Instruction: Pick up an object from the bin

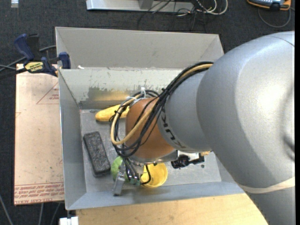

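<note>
Grey metal bin (pixel 69 135) holds a few loose things, and the arm's orange-covered wrist (pixel 145 130), looped with cables, hangs over its middle. The gripper (pixel 119 183) sits low by the bin's near edge, toward the left corner, just beside a small green rounded thing (pixel 116 165). Whether the jaws are apart or together cannot be told. A yellow round cup-like thing (pixel 158 175) lies farther along the near edge. A dark grey rectangular block (pixel 95 153) lies by the left edge, and a yellow banana-shaped thing (pixel 106 112) lies near the far edge.
</note>
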Available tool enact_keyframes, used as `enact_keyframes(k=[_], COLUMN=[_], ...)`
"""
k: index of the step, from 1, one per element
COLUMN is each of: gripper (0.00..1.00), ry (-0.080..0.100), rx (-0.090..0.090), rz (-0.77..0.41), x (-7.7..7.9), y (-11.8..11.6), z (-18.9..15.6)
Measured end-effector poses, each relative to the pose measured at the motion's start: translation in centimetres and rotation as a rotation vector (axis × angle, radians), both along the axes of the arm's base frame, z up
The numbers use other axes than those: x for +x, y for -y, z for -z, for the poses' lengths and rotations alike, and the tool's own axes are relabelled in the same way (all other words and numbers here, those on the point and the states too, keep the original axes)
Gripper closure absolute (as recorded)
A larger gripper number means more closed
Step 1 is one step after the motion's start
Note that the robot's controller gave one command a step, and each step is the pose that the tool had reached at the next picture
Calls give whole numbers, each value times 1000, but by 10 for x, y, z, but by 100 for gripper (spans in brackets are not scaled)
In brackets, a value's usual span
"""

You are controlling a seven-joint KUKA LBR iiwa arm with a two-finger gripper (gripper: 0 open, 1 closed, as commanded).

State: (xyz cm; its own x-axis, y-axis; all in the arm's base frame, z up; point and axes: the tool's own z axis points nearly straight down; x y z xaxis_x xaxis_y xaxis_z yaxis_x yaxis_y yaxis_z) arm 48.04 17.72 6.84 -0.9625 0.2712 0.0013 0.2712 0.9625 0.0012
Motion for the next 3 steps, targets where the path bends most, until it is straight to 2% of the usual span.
enact_keyframes(k=[1, 3], gripper=[100, 100], ry=[5, 2], rx=[5, 3], rz=[-21, -21], x=[2, 1], y=[9, 9], z=[-3, -6])
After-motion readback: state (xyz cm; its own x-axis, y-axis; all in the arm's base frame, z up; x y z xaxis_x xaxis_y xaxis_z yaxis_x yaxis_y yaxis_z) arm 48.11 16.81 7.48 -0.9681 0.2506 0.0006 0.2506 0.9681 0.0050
